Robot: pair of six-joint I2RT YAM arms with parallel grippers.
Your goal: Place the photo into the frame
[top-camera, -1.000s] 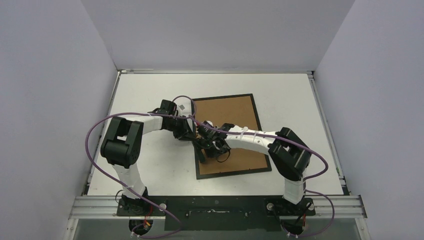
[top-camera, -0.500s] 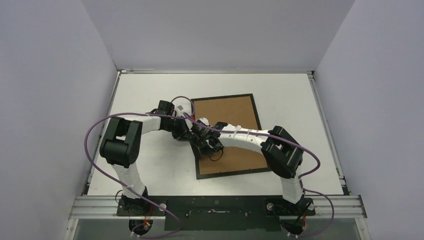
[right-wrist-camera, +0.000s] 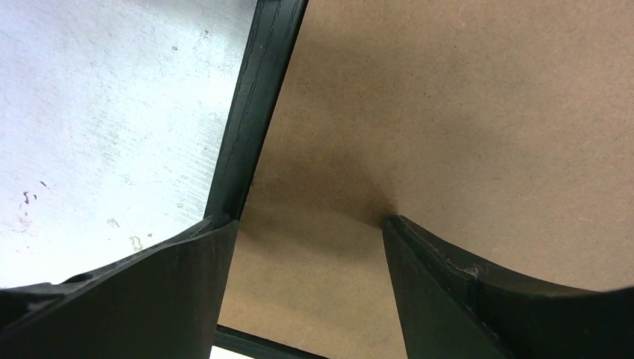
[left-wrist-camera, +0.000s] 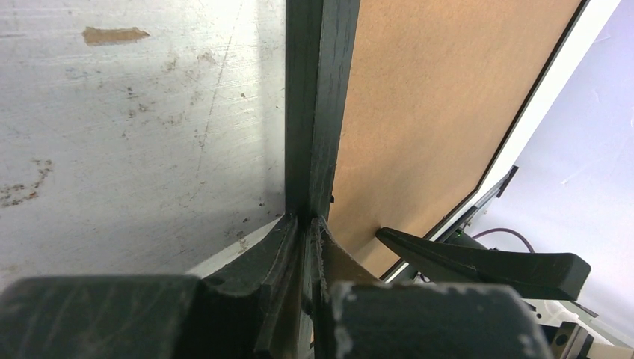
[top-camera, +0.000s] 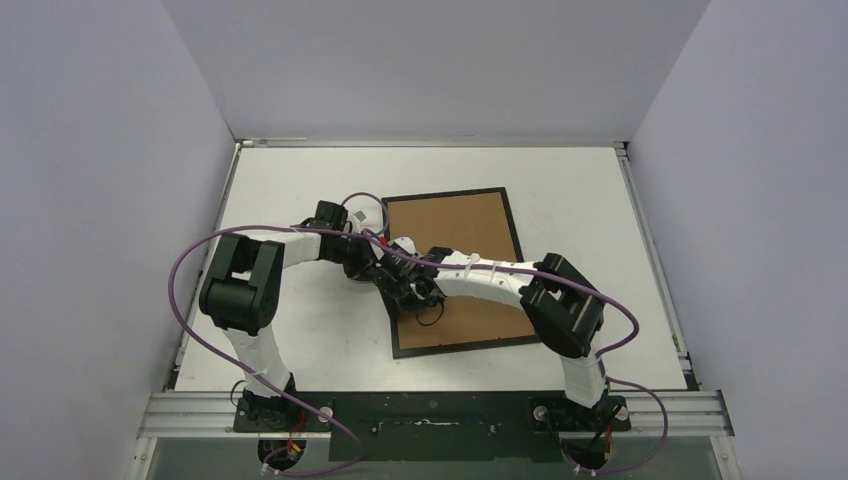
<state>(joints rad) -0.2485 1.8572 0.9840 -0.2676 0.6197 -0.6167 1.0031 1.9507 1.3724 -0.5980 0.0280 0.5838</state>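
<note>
Left gripper [left-wrist-camera: 306, 224]: I read it as pinched on the frame [left-wrist-camera: 315, 112], fingers pressed either side of its black left rail. Right gripper [right-wrist-camera: 310, 224]: spread wide, one finger at that same rail, the other tip on the brown backing [right-wrist-camera: 463, 112]. Beyond them the frame lies flat mid-table, backing side up, on the white table [top-camera: 560, 190].

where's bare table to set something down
Free: table between the frame and the back wall, and between the frame and the right wall. Crowded: the frame's left edge, where the left hand and right hand meet.
</note>
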